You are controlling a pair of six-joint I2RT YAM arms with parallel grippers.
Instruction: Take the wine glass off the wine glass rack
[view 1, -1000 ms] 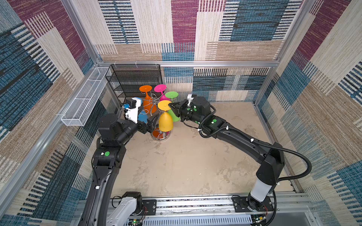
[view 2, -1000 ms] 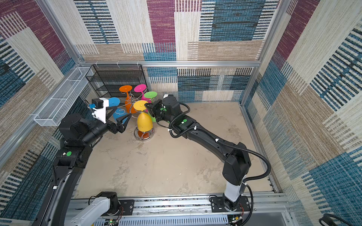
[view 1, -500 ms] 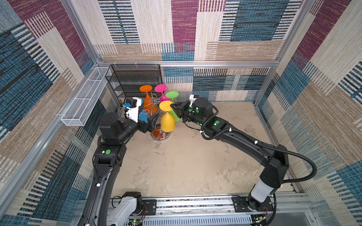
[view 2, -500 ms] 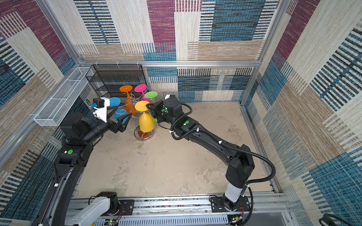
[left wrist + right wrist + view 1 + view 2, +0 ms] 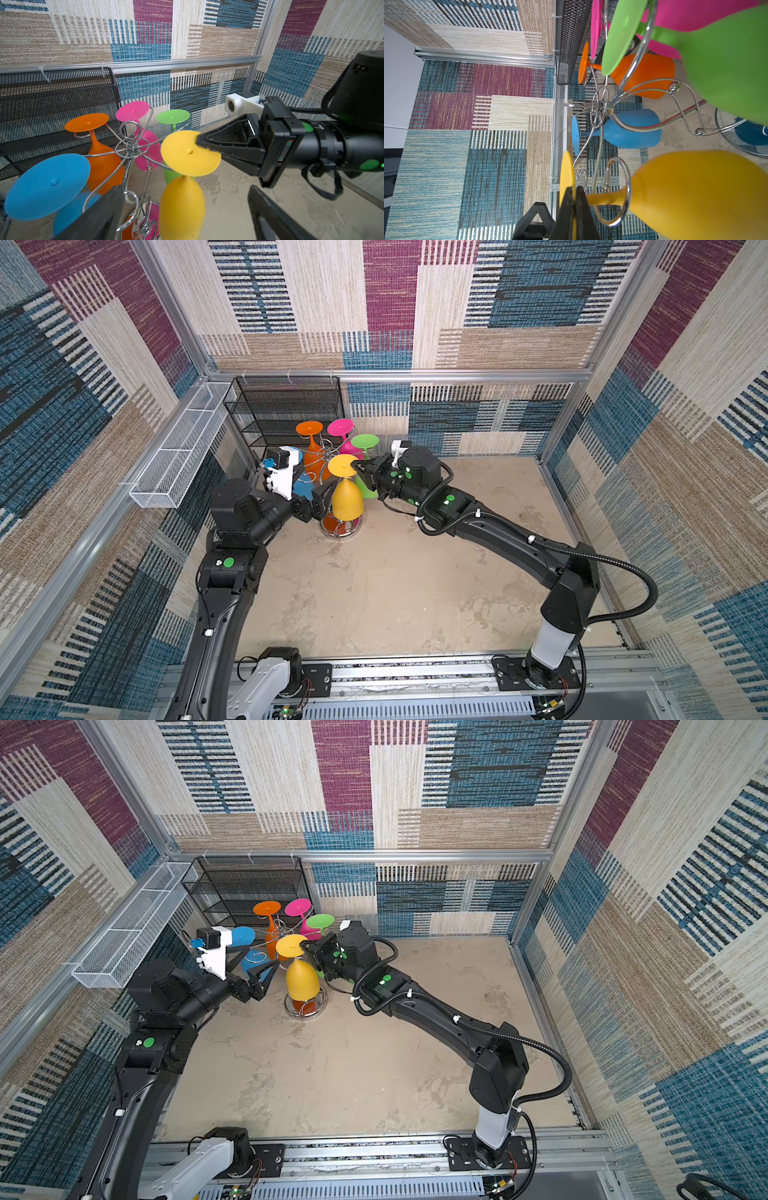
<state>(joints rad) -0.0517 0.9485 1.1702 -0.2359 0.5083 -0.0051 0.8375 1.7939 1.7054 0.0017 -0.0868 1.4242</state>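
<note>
Left gripper [image 5: 262, 960] hangs at the rack's 9 o'clock, jaws spread wide, gripping nothing, the blue glass [image 5: 243, 936] just beside it. Centre now: the wine glass rack [image 5: 340, 530] stands at 11 o'clock on the floor [image 5: 395, 580], with an orange glass [image 5: 309, 428], a pink glass [image 5: 340, 427] and a green glass [image 5: 365, 441] hung bowl-down. The yellow wine glass [image 5: 347, 499] hangs at the rack's 5 o'clock, stem threaded through a chrome loop [image 5: 629, 191]. From 3 o'clock the right gripper [image 5: 198, 143] is pinched tight on the edge of its yellow foot, green round stickers [image 5: 369, 165] dotting that wrist
</note>
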